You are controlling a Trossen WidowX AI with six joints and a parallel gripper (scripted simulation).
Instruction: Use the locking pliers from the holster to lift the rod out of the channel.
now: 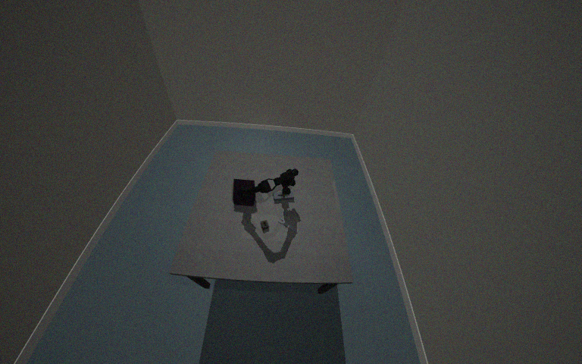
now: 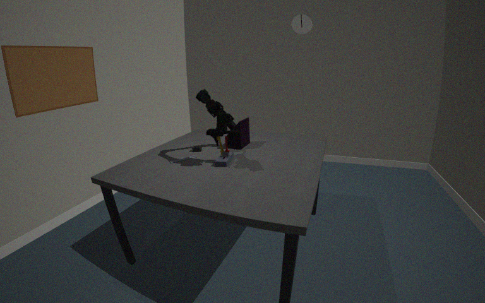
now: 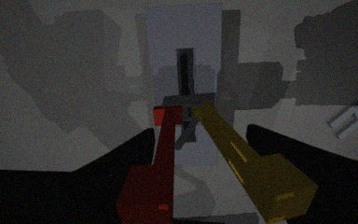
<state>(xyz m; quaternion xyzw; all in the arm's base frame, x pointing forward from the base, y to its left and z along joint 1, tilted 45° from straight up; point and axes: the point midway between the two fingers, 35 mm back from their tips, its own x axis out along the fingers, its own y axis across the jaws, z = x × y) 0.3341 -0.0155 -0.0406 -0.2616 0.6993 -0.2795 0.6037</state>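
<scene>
Rod: the dark rod lies in the narrow channel of the pale block, low in its slot; not lifted.
Locking pliers: the locking pliers stand head-down over the block, somewhat tilted in the exterior view. Whether their jaws are round the rod cannot be told.
Handles: the red handle and yellow handle spread apart in a V, so the lock seems not yet made.
Pincer: the pincer has its black fingers fairly wide, one outside each handle, apparently gripping the pliers by them.
Small box: a small box sits apart on the table; perhaps the holster, too dim to be sure.
Pale piece: a slim pale piece lies well to the side; its use is unclear.
Done: pliers out of the holster and brought to the block, by my judgement.
Left: seat the jaws, squeeze to the click, lift, hold.
Risk: squeezing while tilted or too high could miss the rod.
</scene>
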